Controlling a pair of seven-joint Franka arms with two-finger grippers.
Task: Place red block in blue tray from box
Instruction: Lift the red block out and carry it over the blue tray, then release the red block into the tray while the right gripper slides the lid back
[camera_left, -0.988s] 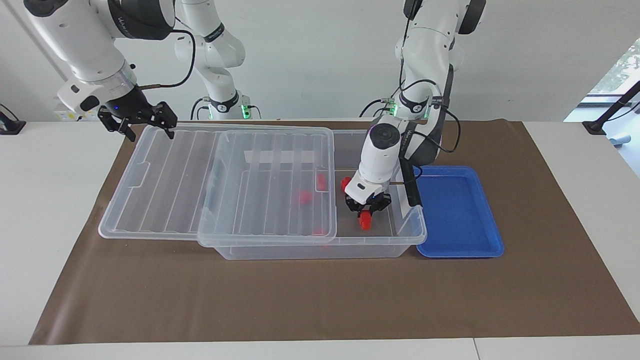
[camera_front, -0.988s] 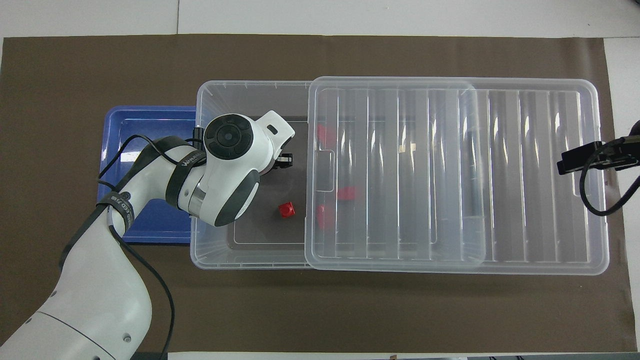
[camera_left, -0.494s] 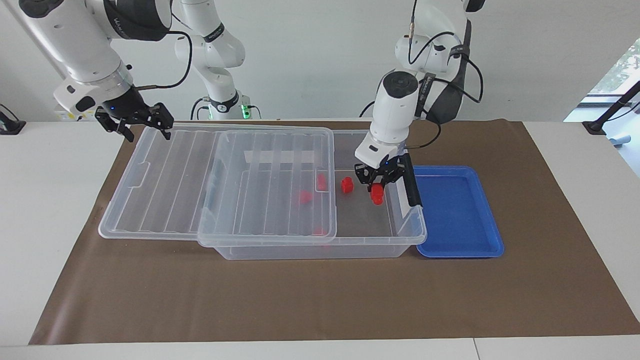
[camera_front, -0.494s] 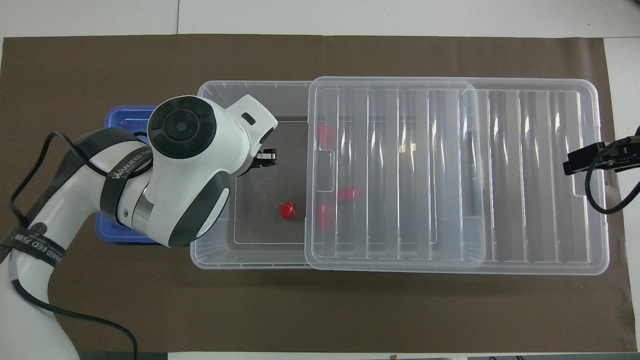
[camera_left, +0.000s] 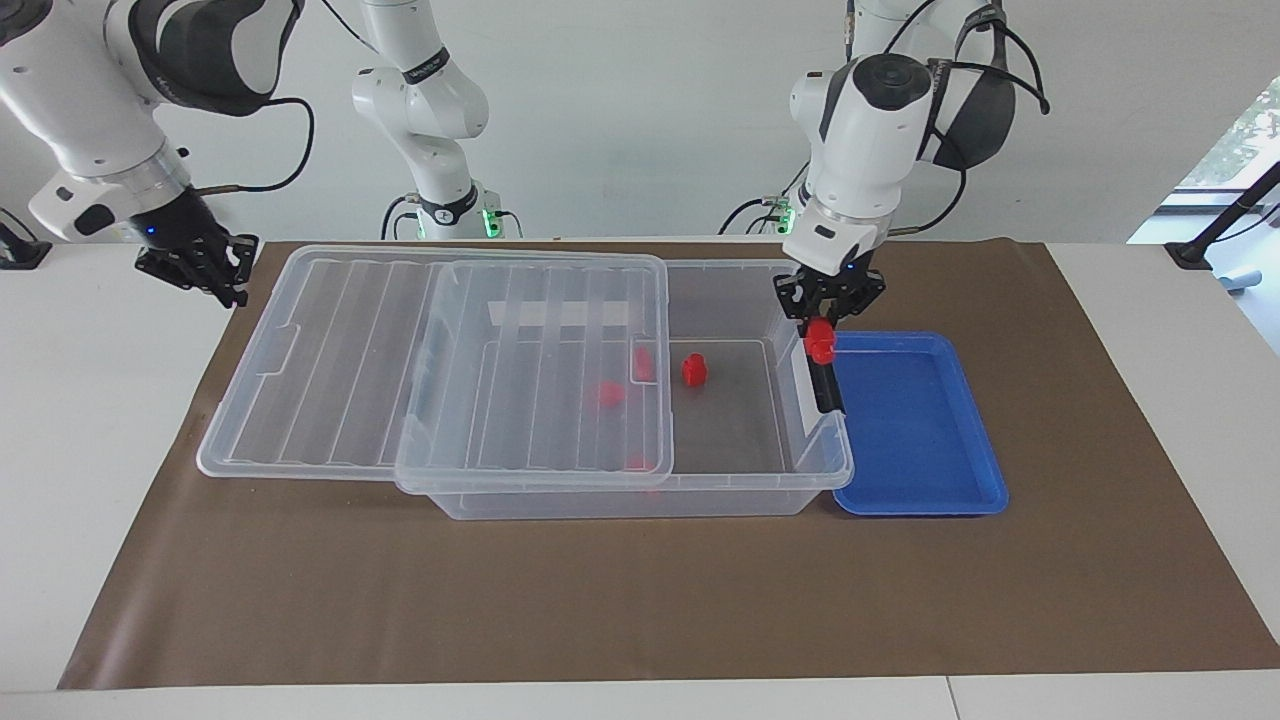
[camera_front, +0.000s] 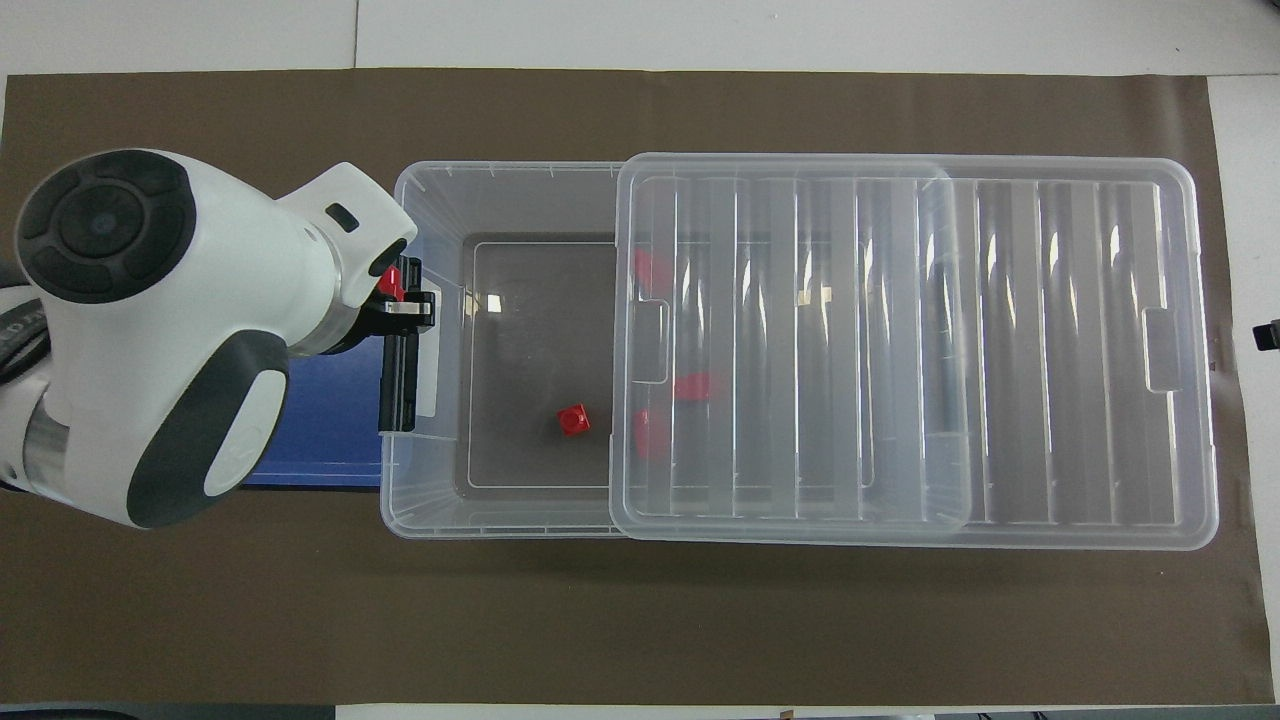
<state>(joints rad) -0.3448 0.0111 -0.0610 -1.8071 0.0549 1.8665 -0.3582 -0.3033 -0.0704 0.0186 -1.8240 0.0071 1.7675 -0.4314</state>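
box (camera_left: 800, 480): clear plastic, ribbed lid (camera_left: 440, 360) slid aside
red block (camera_left: 820, 340): glossy, stepped, pinched in left gripper (camera_left: 826, 318) over the latch (camera_left: 824, 385)
right gripper (camera_left: 200, 268): closed, empty

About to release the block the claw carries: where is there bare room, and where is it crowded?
The blue tray is bare across its whole floor, rim to rim. The left claw holds the red block over the tray's edge beside the box. The box floor by its lid is crowded with other red blocks.
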